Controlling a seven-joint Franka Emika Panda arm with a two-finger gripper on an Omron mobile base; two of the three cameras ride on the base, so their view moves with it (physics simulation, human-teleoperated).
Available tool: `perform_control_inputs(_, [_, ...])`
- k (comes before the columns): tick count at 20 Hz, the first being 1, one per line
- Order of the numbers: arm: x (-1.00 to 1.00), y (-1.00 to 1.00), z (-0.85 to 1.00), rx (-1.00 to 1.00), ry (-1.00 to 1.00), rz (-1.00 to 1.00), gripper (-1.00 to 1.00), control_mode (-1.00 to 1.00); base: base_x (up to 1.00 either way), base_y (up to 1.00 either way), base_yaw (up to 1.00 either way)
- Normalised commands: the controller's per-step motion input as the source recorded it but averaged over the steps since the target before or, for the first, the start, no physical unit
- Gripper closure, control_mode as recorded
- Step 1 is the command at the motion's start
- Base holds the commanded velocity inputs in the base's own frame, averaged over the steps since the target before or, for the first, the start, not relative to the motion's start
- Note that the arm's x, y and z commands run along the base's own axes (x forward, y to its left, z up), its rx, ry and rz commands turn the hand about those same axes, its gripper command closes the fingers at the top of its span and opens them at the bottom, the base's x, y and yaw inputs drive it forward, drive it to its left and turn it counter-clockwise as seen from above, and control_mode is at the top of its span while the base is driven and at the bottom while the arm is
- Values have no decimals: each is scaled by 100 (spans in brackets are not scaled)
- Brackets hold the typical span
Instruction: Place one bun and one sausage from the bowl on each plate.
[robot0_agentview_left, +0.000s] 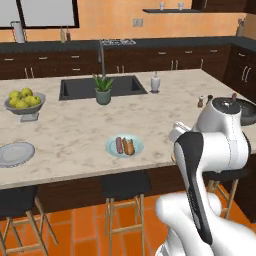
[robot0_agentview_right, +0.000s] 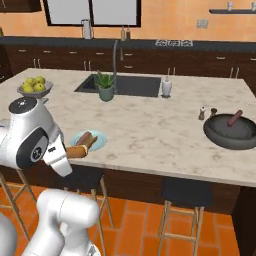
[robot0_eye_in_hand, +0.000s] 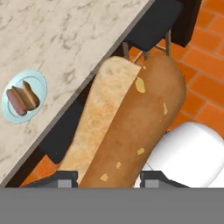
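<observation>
A kitchen island with a pale marble top (robot0_agentview_left: 75, 135) fills the scene, with stools below its near edge. The gripper (robot0_eye_in_hand: 109, 177) is closed on a golden-brown bun (robot0_eye_in_hand: 131, 127), which sticks out lengthwise from between the two dark fingertips (robot0_eye_in_hand: 61, 177). In the hand view the held bun hangs past the counter edge, above a stool (robot0_eye_in_hand: 153, 22) and the orange floor. In the right base view the bun shows at the arm's end, just beside the blue plate (robot0_agentview_right: 97, 142). That plate sits near the island's front edge and carries a sausage (robot0_agentview_left: 119, 145) and a second bun (robot0_agentview_left: 129, 146) side by side. The grey plate (robot0_agentview_left: 15, 154) lies further left, bare. At the island's right end the dark bowl (robot0_agentview_right: 232, 137) holds one sausage (robot0_agentview_right: 234, 118). A fruit bowl (robot0_agentview_left: 24, 106), a potted plant (robot0_agentview_left: 103, 90) and a sink (robot0_agentview_left: 80, 87) stand further back.
</observation>
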Motion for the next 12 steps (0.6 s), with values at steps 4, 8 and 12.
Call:
perform_control_inputs(4, [0,0,0,0,0,0,100,100,-29,100,12])
perform_control_inputs(8, [0,0,0,0,0,0,100,100,-33,100,13])
perform_control_inputs(12, [0,0,0,0,0,0,100,100,-24,100,12])
